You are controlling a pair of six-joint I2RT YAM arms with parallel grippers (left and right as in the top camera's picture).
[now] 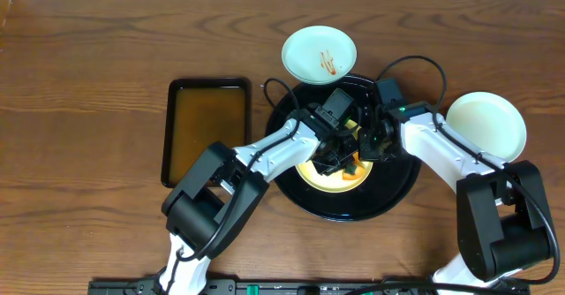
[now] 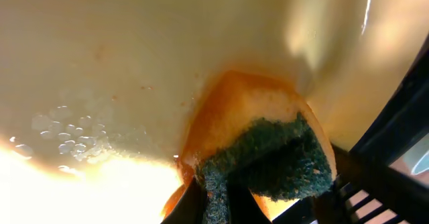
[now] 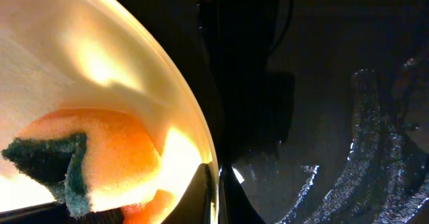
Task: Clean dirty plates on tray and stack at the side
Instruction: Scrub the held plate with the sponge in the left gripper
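The tray (image 1: 300,185) sat at the middle of the counter (image 1: 88,65), and both arms reached into it. The yellow plate (image 1: 328,180) lay inside the tray, toward its near side, partly covered by the two claws.

The left claw (image 1: 340,160) was clenched on the sponge (image 2: 268,157), an orange block with a dark green scouring face. It pressed the sponge against the plate's inner surface. In the left wrist view an orange-brown smear ringed the sponge, and a patch of small bubbles (image 2: 67,130) sat on the wet plate to the left of it.

The right claw (image 3: 216,196) was clenched on the yellow plate's rim, one finger inside the rim and one outside. The tray floor beside it was wet, with pale streaks (image 3: 362,150) across the black gloss. Whether the plate lay flat or was tipped up could not be told.

Two more plates stood on the counter outside the tray. The streaked plate (image 1: 319,52), pale blue with thin orange-brown lines at its centre, sat just beyond the tray's far edge. The plain plate (image 1: 487,125) lay to the right of the tray, beside the right arm. A rectangular black pan (image 1: 207,129) of brownish liquid rested left of the tray.
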